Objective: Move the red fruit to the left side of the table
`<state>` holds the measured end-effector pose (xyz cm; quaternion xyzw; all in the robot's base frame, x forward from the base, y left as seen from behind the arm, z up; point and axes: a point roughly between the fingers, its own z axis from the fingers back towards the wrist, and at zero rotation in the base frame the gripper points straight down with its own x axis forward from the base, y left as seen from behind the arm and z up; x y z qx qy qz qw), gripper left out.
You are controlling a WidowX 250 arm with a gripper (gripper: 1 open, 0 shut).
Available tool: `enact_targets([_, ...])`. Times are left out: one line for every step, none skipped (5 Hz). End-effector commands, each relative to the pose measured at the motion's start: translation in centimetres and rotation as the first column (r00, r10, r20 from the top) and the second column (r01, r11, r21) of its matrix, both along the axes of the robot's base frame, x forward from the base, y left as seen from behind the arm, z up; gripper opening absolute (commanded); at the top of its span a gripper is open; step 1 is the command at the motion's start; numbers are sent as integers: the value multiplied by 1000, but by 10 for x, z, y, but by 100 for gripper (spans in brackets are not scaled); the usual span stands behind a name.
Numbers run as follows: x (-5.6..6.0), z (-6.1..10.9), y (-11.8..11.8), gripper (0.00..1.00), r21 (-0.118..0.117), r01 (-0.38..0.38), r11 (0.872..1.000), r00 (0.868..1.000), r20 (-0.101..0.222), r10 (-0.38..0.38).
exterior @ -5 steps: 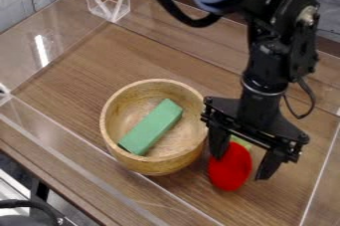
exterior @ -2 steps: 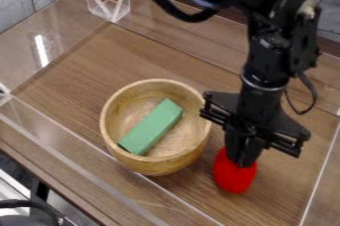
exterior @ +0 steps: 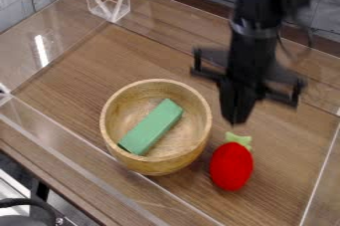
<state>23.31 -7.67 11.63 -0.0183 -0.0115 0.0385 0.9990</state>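
Observation:
The red fruit [exterior: 232,166], with a green leafy top, lies on the brown wood-grain table [exterior: 146,51] near the front right, just right of the wooden bowl. My gripper [exterior: 236,113] hangs above and slightly behind it, blurred by motion. Its fingers are pressed together with nothing between them. There is a gap between the fingertips and the fruit's leaves.
A round wooden bowl [exterior: 122,99] holding a green rectangular block [exterior: 150,126] stands left of the fruit. Low clear acrylic walls [exterior: 54,155] ring the table. A small clear stand [exterior: 106,3] sits at the back left corner.
The gripper straddled the fruit with open fingers, closed, then rose without it. The fruit stayed on the table, now resting in almost the same place with its leaves showing.

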Motion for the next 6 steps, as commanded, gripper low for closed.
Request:
enact_targets([2, 15, 3, 0, -18, 3, 1000, 999, 46, -2])
enact_targets([-3, 4, 1, 100, -16, 18, 1000, 999, 29, -17])
enact_targets([-6, -5, 0, 100, -13, 27, 1000, 999, 19, -27])
enact_targets([-7, -13, -1, 0, -12, 29, 1000, 1000, 13, -29])
enact_targets([-7, -18, -1, 0, -11, 27, 1000, 1000, 10, -27])
enact_targets([-7, -16, 0, 0, -10, 26, 1000, 1000, 12, -26])
